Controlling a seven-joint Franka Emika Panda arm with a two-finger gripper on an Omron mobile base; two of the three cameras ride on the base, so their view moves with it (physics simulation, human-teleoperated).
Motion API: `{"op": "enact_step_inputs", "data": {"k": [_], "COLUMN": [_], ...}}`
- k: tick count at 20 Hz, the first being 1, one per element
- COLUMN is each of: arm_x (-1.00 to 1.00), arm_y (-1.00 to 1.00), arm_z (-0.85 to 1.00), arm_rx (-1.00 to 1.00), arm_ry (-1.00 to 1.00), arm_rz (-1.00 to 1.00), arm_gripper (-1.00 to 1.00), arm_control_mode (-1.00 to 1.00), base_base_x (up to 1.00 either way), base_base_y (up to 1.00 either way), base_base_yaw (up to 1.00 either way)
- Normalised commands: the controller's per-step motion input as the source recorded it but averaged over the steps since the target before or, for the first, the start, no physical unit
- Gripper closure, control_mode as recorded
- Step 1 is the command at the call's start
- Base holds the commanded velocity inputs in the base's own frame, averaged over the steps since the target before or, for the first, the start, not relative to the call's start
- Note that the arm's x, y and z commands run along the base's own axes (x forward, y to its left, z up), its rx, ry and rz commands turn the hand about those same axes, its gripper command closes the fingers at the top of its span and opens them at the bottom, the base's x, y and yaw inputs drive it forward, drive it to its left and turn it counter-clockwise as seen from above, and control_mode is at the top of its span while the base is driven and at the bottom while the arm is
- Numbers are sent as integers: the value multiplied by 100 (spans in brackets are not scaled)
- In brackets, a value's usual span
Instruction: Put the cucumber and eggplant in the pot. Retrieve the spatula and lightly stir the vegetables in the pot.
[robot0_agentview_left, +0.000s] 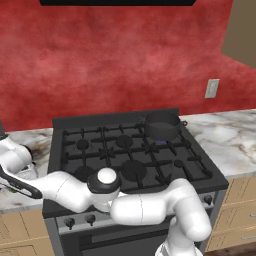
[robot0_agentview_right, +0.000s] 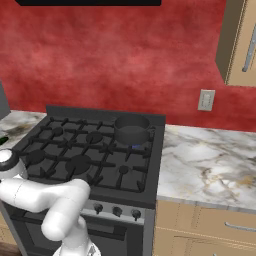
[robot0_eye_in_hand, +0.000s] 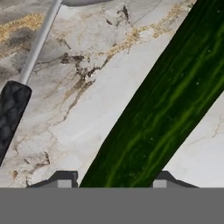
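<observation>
While the arm reaches low over the marble counter (robot0_eye_in_hand: 87, 109) left of the stove (robot0_agentview_left: 130, 150), the cucumber (robot0_eye_in_hand: 162, 113) lies flat on it, running diagonally between the two fingertips (robot0_eye_in_hand: 64, 180). Pincer (robot0_eye_in_hand: 111, 181) straddles it; can't tell whether the jaws actually touch or grip. Spatula (robot0_eye_in_hand: 26, 83) lies on the same counter just beside the cucumber, and the pot (robot0_agentview_left: 162, 125) sits on the stove's rear right burner, well apart.
</observation>
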Motion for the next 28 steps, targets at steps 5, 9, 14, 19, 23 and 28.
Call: {"op": "enact_step_inputs", "data": {"k": [5,9,14,19,23,28], "arm_x": [-61,-64,-22,-5,0,9], "arm_y": [-50,-96,-100,-100,-100,-100], "arm_z": [14,36,31,22,28,14], "arm_rx": [15,27,28,24,26,23], "arm_ry": [-30,-35,-18,-1,0,6], "arm_rz": [0,-1,-8,-8,-4,-1], "arm_gripper": [100,100,100,100,100,100], "arm_control_mode": [-100,-100,-100,-100,-100,-100], "base_base_x": [0,0,0,0,0,0], "base_base_y": [0,0,0,0,0,0], "base_base_yaw": [0,0,0,0,0,0]}}
